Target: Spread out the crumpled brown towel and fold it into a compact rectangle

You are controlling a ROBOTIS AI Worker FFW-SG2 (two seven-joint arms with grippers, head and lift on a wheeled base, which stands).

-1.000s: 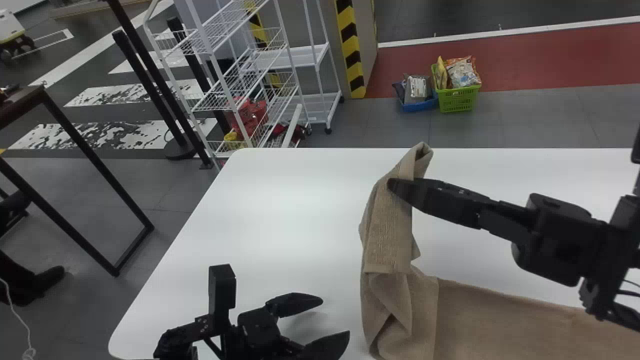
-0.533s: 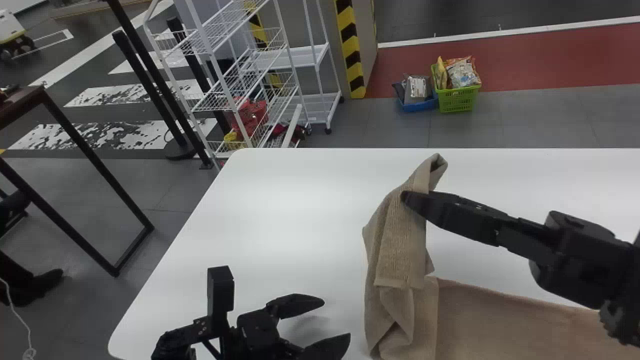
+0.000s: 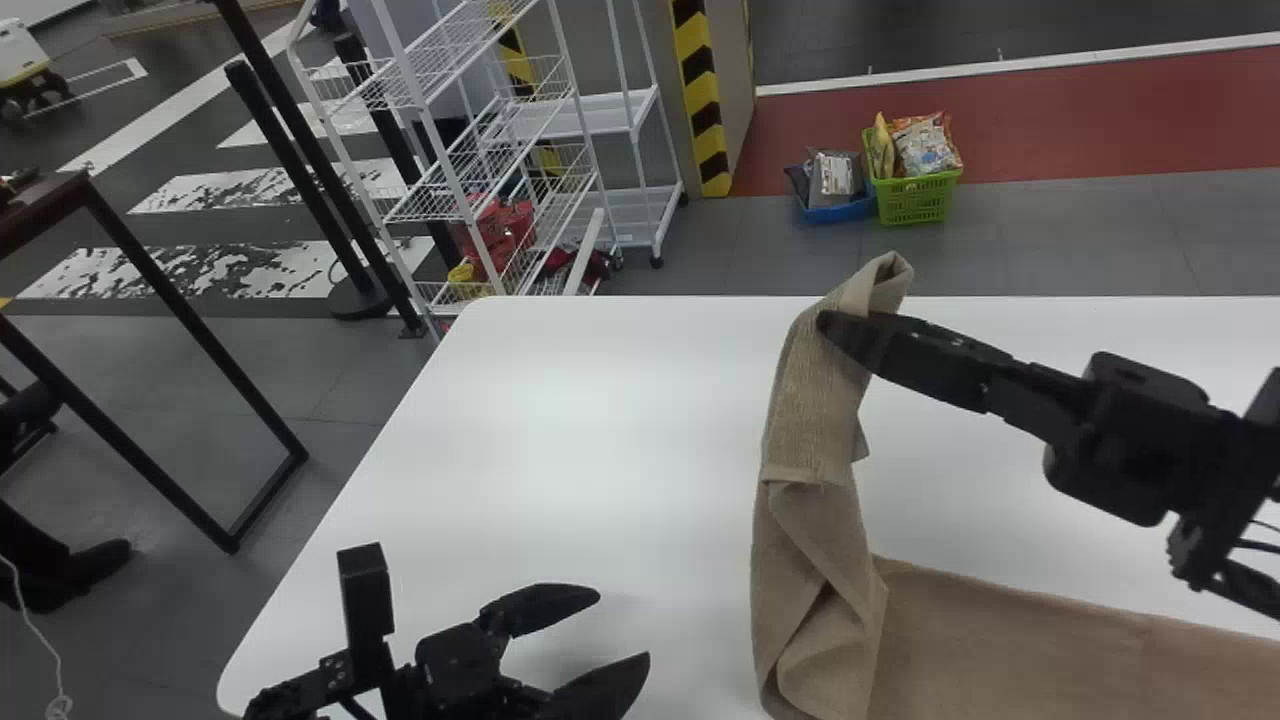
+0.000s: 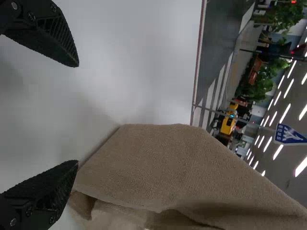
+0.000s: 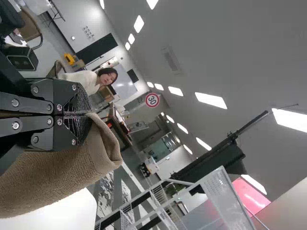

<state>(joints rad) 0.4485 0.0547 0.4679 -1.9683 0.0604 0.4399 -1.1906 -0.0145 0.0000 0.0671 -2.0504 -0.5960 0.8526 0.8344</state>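
Note:
In the head view my right gripper holds the upper end of the brown towel above the table's far part. From there the towel hangs down and spreads along the near right of the table. The right wrist view has the right gripper closed on the towel, a rolled edge sticking out past the fingertips. My left gripper stands open at the near left, apart from the cloth. Seen from the left wrist, the gripper has its fingers parted, one tip close by the towel.
The white table has a rounded far left corner. Beyond it on the floor are a white wire rack, a green basket and a blue bin. A dark-framed table stands at the left.
My right gripper first came nearer and to the right, then moved away with the towel, drawing its hanging part along. The left gripper shifted a little left, still open.

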